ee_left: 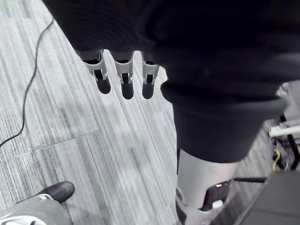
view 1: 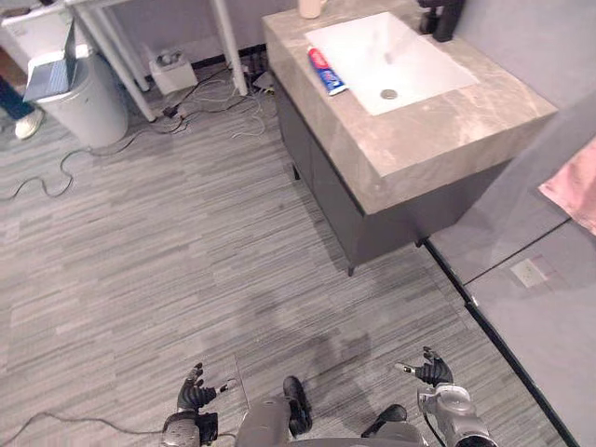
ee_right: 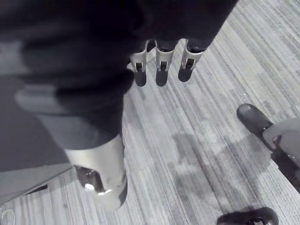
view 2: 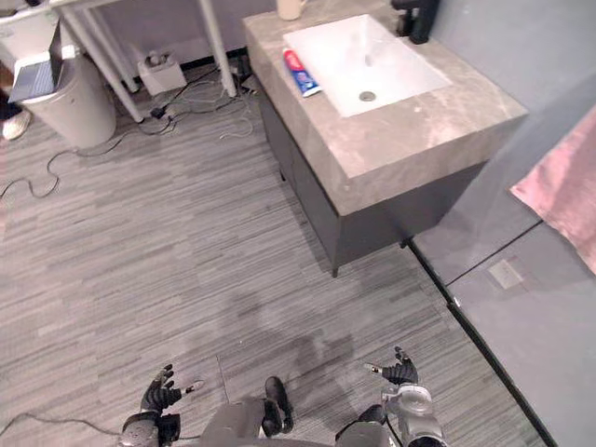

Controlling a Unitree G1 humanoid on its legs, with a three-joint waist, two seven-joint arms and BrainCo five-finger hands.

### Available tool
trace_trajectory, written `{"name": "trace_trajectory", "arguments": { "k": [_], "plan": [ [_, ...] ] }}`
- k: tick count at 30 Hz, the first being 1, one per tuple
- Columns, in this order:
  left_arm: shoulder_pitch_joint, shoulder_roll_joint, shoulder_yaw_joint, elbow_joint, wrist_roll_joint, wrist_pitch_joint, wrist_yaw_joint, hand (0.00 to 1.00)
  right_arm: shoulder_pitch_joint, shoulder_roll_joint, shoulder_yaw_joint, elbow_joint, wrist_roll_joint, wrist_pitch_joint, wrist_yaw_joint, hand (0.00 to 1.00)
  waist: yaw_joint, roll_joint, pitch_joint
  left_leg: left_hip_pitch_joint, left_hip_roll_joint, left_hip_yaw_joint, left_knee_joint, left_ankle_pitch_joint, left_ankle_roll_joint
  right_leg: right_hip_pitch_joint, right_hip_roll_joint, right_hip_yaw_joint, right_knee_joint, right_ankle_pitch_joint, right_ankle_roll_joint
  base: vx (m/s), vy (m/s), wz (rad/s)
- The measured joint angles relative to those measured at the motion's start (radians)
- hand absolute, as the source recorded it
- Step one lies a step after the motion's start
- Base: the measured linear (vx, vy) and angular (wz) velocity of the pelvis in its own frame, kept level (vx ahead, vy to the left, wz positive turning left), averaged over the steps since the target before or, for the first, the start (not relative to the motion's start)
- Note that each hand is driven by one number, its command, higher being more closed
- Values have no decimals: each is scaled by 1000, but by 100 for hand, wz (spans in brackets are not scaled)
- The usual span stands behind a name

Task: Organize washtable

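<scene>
A grey stone washtable [view 1: 419, 140] with a white sink basin [view 1: 391, 58] stands ahead at the upper right. A red, white and blue toothpaste tube [view 1: 326, 70] lies on the counter at the basin's left rim. A cream cup [view 1: 312, 7] stands at the counter's far edge, and a black tap [view 1: 442, 19] at the basin's far right. My left hand [view 1: 194, 396] hangs low at the bottom left, fingers relaxed and holding nothing. My right hand [view 1: 433, 374] hangs at the bottom right, also open, far short of the washtable.
A white toilet [view 1: 79, 93] stands at the far left with a laptop [view 1: 51, 70] on it. Table legs [view 1: 228, 47] and loose cables [view 1: 205, 102] lie beyond it. A pink towel [view 1: 573, 186] hangs on the right wall. Grey plank floor [view 1: 186, 251] separates me from the washtable.
</scene>
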Motion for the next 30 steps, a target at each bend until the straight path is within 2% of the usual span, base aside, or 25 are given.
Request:
{"name": "trace_trajectory", "arguments": {
  "k": [1,2,3,4,5,7,9,10,11,12,13,14,15,16,17,18,19,22,24,25,26,27,28,29,30],
  "plan": [
    [2,0,0,-4,-2,0,0,0,6,2,2,-4,0,0,1,0,-1,-4,1,0,-9,-11,2,-2,4,-10,10,39,11,-18,-7,188,17,110],
    [5,0,0,-15,-4,0,0,0,28,5,14,-9,0,1,4,0,-3,-18,-1,5,-44,-49,0,-13,21,-37,37,159,54,-70,-13,213,6,95],
    [6,-2,1,-25,-9,0,2,0,34,8,27,-10,0,3,6,0,4,-26,7,17,-68,-82,-3,-24,39,-72,53,196,113,-95,8,252,8,89],
    [6,-2,1,-25,-13,0,3,0,34,10,27,-10,0,3,6,0,4,-25,8,19,-69,-87,-3,-25,40,-79,58,194,119,-96,10,177,3,63],
    [4,-4,-1,-25,-20,2,3,0,33,15,30,-18,0,2,6,0,-2,-12,18,37,-70,-119,-6,-32,45,-109,97,176,138,-105,27,183,21,57],
    [-10,-15,-3,-25,-36,2,2,0,45,14,32,-28,0,0,6,0,-4,5,29,84,-70,-171,-27,-45,38,-154,161,181,129,-102,33,301,15,80],
    [-37,-20,-32,-25,-37,1,1,0,79,13,30,-30,4,0,7,0,-5,10,32,153,-72,-242,-71,-45,12,-208,221,224,62,-72,61,368,-33,105],
    [-38,-20,-39,-28,-36,0,-1,0,87,12,30,-39,0,1,5,0,-9,8,31,173,-83,-270,-93,-44,1,-222,234,273,19,-39,58,384,-103,121],
    [-39,-22,-47,-28,-34,0,-2,0,114,12,30,-54,0,1,5,0,-20,-22,17,202,-91,-307,-93,-57,-22,-234,238,321,0,25,32,453,-174,134],
    [-32,-22,-54,-29,-34,0,-2,0,138,20,30,-61,0,2,6,0,-28,-27,9,227,-88,-324,-81,-79,-57,-221,237,308,-5,96,9,493,-206,124],
    [-30,-23,-54,-30,-33,0,-2,0,153,27,29,-70,0,3,5,0,-30,-44,-4,239,-84,-321,-65,-85,-68,-210,233,303,-6,141,-14,567,-217,89],
    [-32,-46,-52,-44,-33,5,-3,0,158,33,32,-97,1,6,6,0,-24,-20,0,224,-40,-300,10,-94,-112,-183,261,268,-5,123,-26,550,-216,37],
    [-26,-57,-49,-60,-33,5,-3,0,159,36,37,-120,1,4,6,0,-21,-14,3,207,-20,-275,58,-93,-127,-168,272,261,-10,116,-35,659,-239,2],
    [-15,-86,-41,-81,-34,6,-4,0,158,34,64,-170,2,-1,7,0,-19,7,11,170,27,-219,202,-77,-152,-121,302,258,-31,105,-50,612,-200,-33],
    [-6,-112,-38,-97,-34,11,-5,0,159,35,76,-200,4,-4,7,0,-20,30,12,121,80,-180,377,-15,-192,-67,333,265,-65,98,-62,508,-121,-43],
    [-2,-122,-37,-101,-34,12,-5,0,159,35,85,-211,5,-5,6,0,-18,34,13,96,106,-164,462,22,-192,-35,344,276,-81,93,-69,447,-75,-63],
    [-6,-131,-37,-111,-34,13,-6,0,159,37,101,-220,6,-6,6,0,-6,35,13,62,164,-116,580,8,-182,23,362,305,-109,90,-75,329,-48,-66],
    [-16,-132,-37,-153,-34,11,-6,0,161,63,102,-237,8,-5,5,0,0,12,22,-2,229,-62,611,-15,-143,126,361,380,-182,71,-86,359,4,-61],
    [-20,-133,-35,-152,-34,13,-6,0,164,71,87,-249,9,-1,3,0,2,12,26,-77,242,-48,531,-26,-126,164,344,429,-219,39,-53,281,148,-52],
    [-21,-133,-35,-152,-34,14,-6,0,163,72,87,-249,9,1,3,0,5,9,28,-93,239,-47,490,-26,-126,173,335,440,-225,29,-51,268,249,-50],
    [-24,-133,-34,-152,-34,14,-6,0,174,72,87,-251,9,3,3,0,19,0,31,-113,222,-43,377,-24,-129,195,308,463,-234,14,-26,289,286,-67],
    [-21,-137,-33,-149,-34,14,-5,0,189,71,84,-252,10,4,2,0,37,-7,32,-112,195,-58,171,8,-156,216,273,493,-231,-8,11,355,361,-64],
    [-21,-140,-33,-146,-34,14,-5,0,195,69,81,-255,10,4,1,0,38,-1,29,-100,187,-69,84,31,-168,222,266,503,-230,-20,30,312,365,-60],
    [-14,-144,-33,-143,-34,13,-5,0,204,66,74,-255,10,4,1,0,45,12,21,-97,189,-85,0,120,-165,228,259,520,-225,-43,65,367,434,-54],
    [-13,-145,-31,-132,-34,16,-3,0,212,80,63,-250,10,8,-2,0,54,-2,11,-80,157,-65,13,162,-111,237,227,540,-215,-57,83,382,435,-46]
  ]
}}
